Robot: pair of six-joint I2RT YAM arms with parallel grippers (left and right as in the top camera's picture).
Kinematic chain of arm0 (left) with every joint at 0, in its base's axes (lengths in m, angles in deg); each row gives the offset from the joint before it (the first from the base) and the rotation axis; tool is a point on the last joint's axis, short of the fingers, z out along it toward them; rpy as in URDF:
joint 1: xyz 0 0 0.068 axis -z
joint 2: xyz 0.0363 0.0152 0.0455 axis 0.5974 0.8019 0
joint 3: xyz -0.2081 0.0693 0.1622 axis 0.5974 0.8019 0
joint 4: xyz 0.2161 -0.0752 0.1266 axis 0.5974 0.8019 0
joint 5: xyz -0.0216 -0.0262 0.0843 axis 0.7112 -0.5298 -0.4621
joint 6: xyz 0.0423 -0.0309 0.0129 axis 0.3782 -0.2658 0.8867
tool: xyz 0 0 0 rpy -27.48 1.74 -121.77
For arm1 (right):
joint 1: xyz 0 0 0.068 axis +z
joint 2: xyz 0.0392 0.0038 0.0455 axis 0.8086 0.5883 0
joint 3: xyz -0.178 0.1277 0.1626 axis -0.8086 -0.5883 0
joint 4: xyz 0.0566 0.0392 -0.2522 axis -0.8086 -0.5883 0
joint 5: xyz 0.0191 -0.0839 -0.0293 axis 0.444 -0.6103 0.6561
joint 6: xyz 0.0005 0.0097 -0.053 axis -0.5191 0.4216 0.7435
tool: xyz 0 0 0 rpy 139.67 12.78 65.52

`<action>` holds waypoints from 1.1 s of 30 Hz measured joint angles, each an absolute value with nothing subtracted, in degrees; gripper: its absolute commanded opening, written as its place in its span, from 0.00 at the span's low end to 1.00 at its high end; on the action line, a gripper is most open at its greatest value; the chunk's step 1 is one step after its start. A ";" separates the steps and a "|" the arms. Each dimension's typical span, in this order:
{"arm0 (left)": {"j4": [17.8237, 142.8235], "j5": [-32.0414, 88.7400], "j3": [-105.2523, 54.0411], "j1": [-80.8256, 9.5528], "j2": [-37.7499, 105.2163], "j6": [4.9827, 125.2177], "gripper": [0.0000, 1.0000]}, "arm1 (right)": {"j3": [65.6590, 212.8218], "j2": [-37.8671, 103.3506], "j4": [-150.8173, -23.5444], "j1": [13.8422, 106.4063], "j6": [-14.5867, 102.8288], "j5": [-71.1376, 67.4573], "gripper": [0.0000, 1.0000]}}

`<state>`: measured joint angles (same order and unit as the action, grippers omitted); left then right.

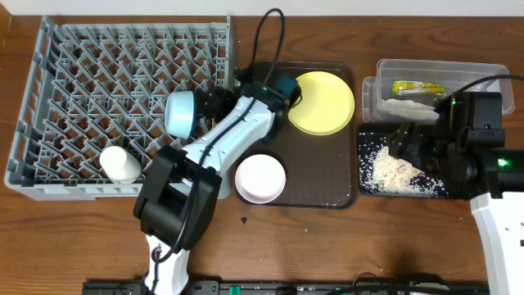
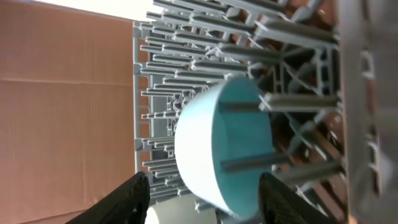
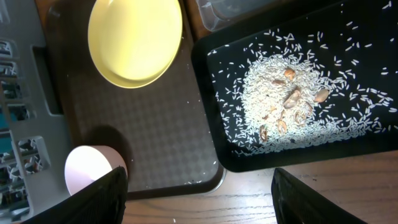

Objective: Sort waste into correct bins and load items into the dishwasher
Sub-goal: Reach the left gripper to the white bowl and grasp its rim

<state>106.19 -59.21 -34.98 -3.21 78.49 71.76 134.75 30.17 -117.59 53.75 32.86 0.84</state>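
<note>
1. No word, number or brand can be read in any of the three views.
2. The green-and-yellow snack wrapper [image 1: 417,88] lies in the clear tub [image 1: 442,63], just right of the brown tray [image 1: 319,164]. Its face shows only patches of colour, and any print on it is too small to make out.

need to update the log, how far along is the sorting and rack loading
Done: the white cup is in the dish rack; wrapper and napkin lie in the clear tub; rice is in the black tray. In hand: the light blue bowl rests on the rack pegs, inside the open left tool. To do: yellow plate and pink bowl sit on the brown tray. Chopsticks are not visible.
</note>
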 measured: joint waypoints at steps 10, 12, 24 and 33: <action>109.60 -31.41 -35.83 -0.39 58.53 70.55 0.32 | 134.73 30.17 -118.21 53.75 32.97 0.84 0.72; 109.56 -23.50 -36.45 -0.63 54.86 69.66 0.11 | 134.73 30.17 -118.21 53.75 32.97 0.84 0.72; 98.08 -7.39 -17.85 1.62 57.31 57.31 0.08 | 134.73 30.17 -118.18 53.75 32.97 0.84 0.72; 77.78 2.97 -6.70 4.31 59.89 56.59 0.08 | 134.73 30.17 -118.16 53.75 32.97 0.84 0.72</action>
